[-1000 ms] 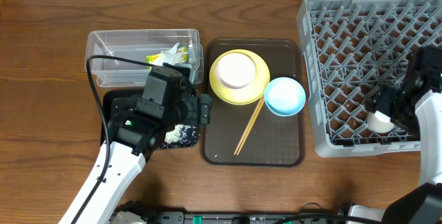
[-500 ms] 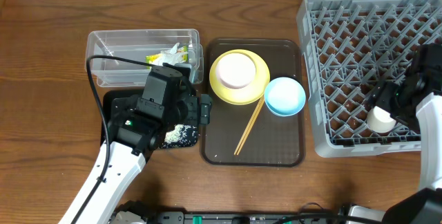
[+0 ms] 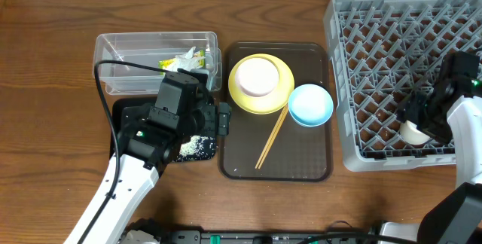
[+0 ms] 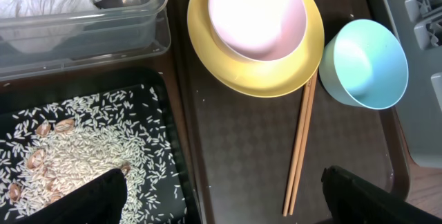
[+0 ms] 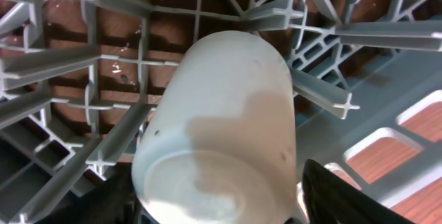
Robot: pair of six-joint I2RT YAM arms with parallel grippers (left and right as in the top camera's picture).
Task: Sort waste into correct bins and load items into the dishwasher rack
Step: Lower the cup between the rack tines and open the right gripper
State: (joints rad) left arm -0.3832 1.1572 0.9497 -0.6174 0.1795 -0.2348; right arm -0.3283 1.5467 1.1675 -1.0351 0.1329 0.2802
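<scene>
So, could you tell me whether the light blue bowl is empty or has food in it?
Empty: the light blue bowl shows a bare interior in the left wrist view, with nothing in it.

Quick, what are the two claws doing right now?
Left gripper: open, holding nothing.
Right gripper: astride the pale cup; gripped or not, cannot tell.

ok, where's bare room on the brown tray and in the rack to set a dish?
The tray's front half is bare, both sides of the chopsticks, below the blue bowl. Its rear is crowded: yellow plate with white bowl on it. The rack's floor is bare left of and behind the cup at its front right.
</scene>
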